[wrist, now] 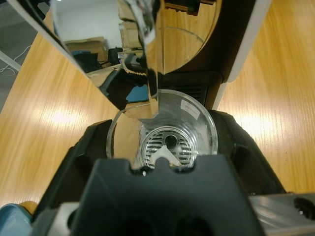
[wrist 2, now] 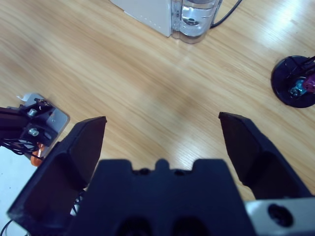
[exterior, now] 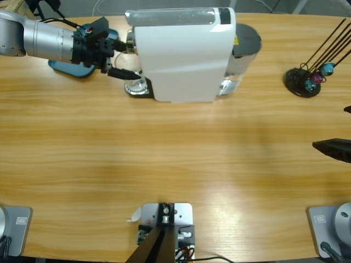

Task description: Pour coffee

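One clear glass [wrist: 162, 135] sits on the slotted metal drip grille under the white coffee machine [exterior: 184, 55], clasped by the left hand [exterior: 122, 63]; no coffee is discernible inside. Right hand [wrist 2: 162, 130] hangs spread wide over the wooden counter [exterior: 175, 153].

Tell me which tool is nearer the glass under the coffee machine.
Left. The left tool is at the glass, its jaws on either side of it under the coffee machine. The right tool hangs open over bare table, far off.
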